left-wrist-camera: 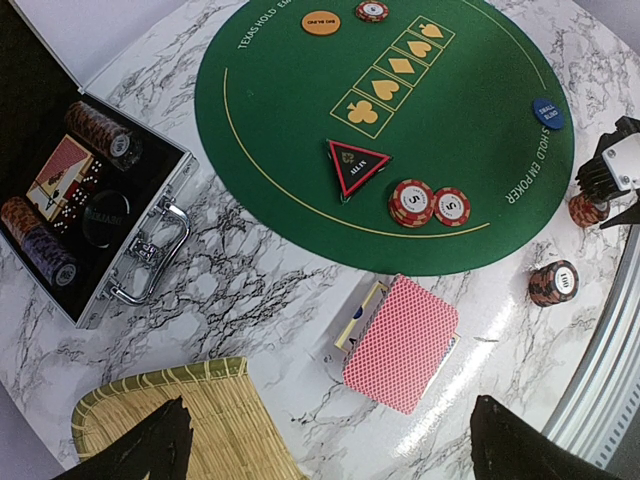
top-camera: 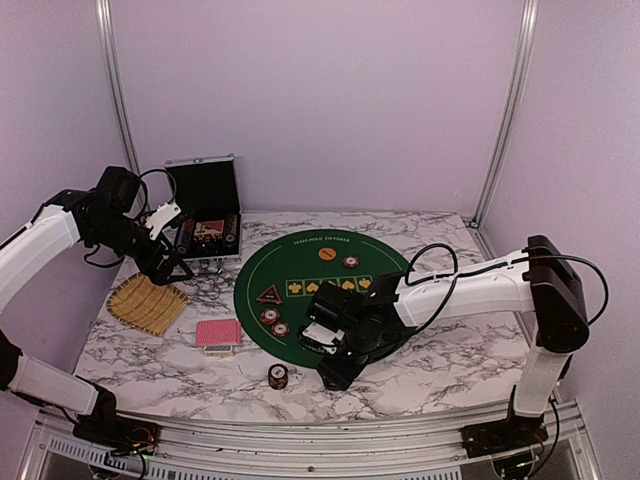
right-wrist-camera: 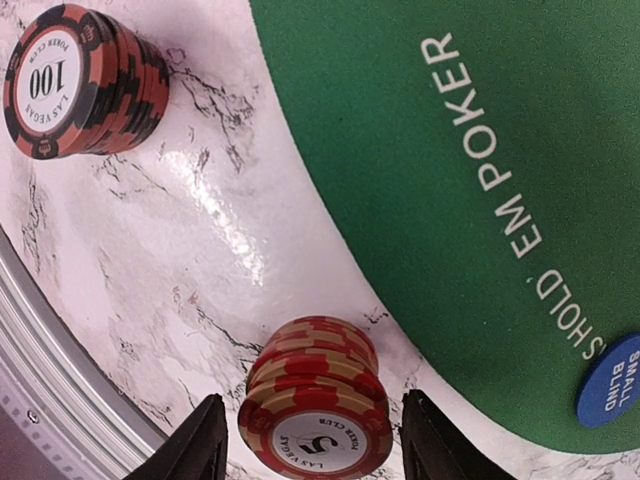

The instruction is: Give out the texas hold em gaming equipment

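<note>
My right gripper is open, its fingers on either side of a stack of red "5" poker chips that stands on the marble by the edge of the green mat, with small gaps on both sides. A darker stack of "100" chips stands nearby. The blue disc lies on the mat. My left gripper is wide open and empty, high above the red-backed cards. The triangular marker, two red chips and the orange disc lie on the mat.
The open silver case with more chips stands at the back left. The yellow straw tray lies left of the cards. The right arm stretches across the mat's right side. The table's front rail is close to the right gripper.
</note>
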